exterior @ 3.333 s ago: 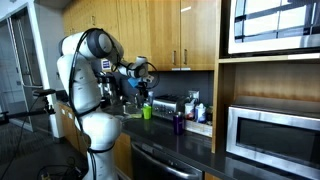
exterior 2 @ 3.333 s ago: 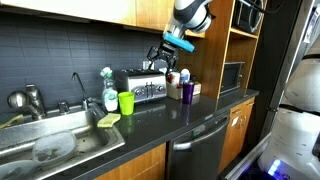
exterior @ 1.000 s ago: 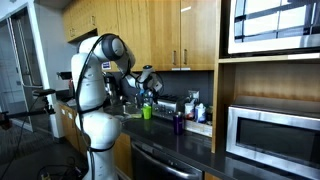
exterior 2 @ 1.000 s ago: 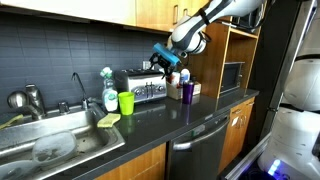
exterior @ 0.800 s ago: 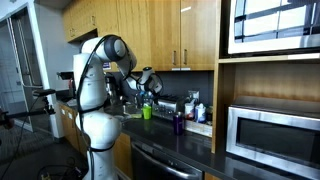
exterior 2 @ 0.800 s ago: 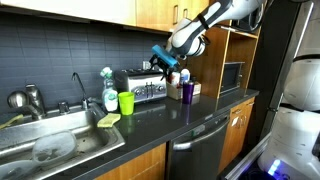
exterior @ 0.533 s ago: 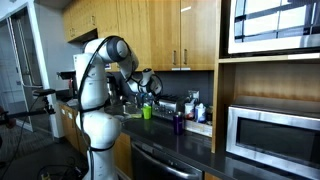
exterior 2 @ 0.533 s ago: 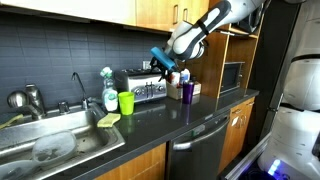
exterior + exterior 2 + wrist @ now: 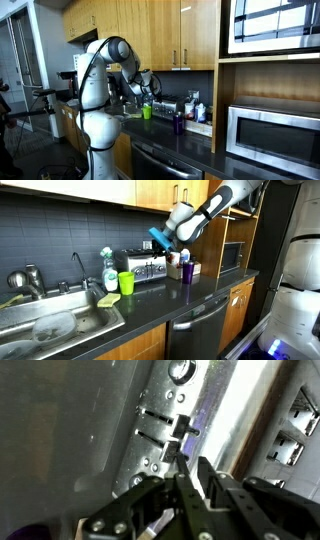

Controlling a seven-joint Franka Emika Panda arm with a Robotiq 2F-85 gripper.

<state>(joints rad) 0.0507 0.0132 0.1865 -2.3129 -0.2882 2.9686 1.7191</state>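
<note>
A silver toaster [image 9: 145,268] stands on the dark counter against the backsplash, and it shows too as the toaster [image 9: 166,106]. My gripper [image 9: 157,244] hangs just above the toaster's end, seen also as the gripper [image 9: 149,90]. In the wrist view the gripper [image 9: 190,460] points at the toaster's [image 9: 110,430] front panel, with its left fingertip right at a black lever [image 9: 184,428] below a round knob [image 9: 181,372]. The two fingers stand almost together, with only a narrow slit between them and nothing in it.
A green cup [image 9: 126,282] stands left of the toaster and a purple cup [image 9: 187,271] to its right. A sink [image 9: 60,306] with a faucet [image 9: 78,268] lies further left. Bottles [image 9: 194,108] and a microwave [image 9: 270,135] sit beyond. Cabinets hang overhead.
The arm has moved across and a little down to the toaster's end. Over the last second the jaws have closed from wide open to nearly together.
</note>
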